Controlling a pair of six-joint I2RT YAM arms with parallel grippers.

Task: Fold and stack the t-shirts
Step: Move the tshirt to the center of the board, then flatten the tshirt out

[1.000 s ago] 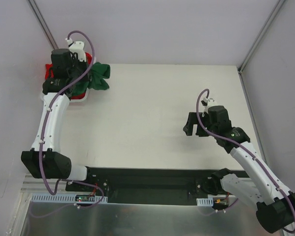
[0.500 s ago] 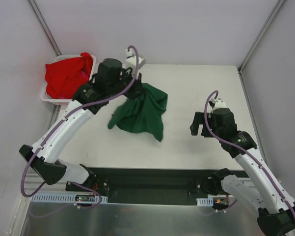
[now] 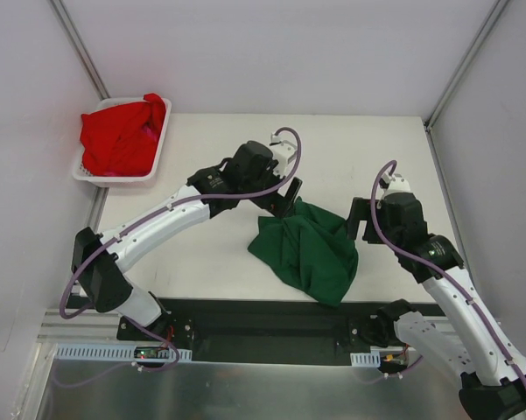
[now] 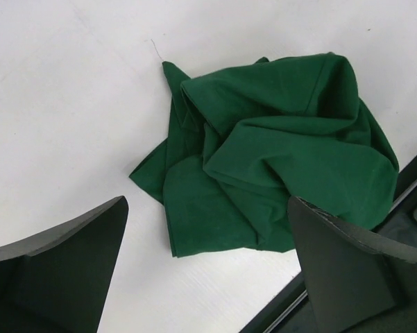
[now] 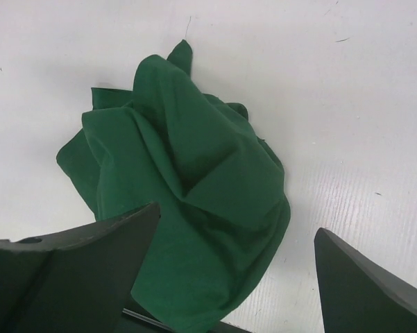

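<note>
A dark green t-shirt [image 3: 308, 252] lies crumpled on the white table near its front edge, its lower hem reaching the black rail. My left gripper [image 3: 283, 198] hovers well above the shirt's back left corner, jaws wide open and empty. In the left wrist view the green t-shirt [image 4: 277, 159] lies free on the table beyond the left gripper [image 4: 207, 208]. My right gripper [image 3: 359, 220] stands open at the shirt's right side. In the right wrist view the green t-shirt [image 5: 187, 187] lies below the right gripper [image 5: 237, 222], untouched. Bright red t-shirt cloth [image 3: 121, 136] fills the basket.
The white slotted basket [image 3: 80, 171] sits at the table's back left corner against the left wall. The black rail [image 3: 245, 317] runs along the table's near edge. Frame posts stand at the back corners.
My left arm carried the green t-shirt from the basket to the front middle of the table, then opened and dropped it. My right gripper moved slightly to the right, staying open.
</note>
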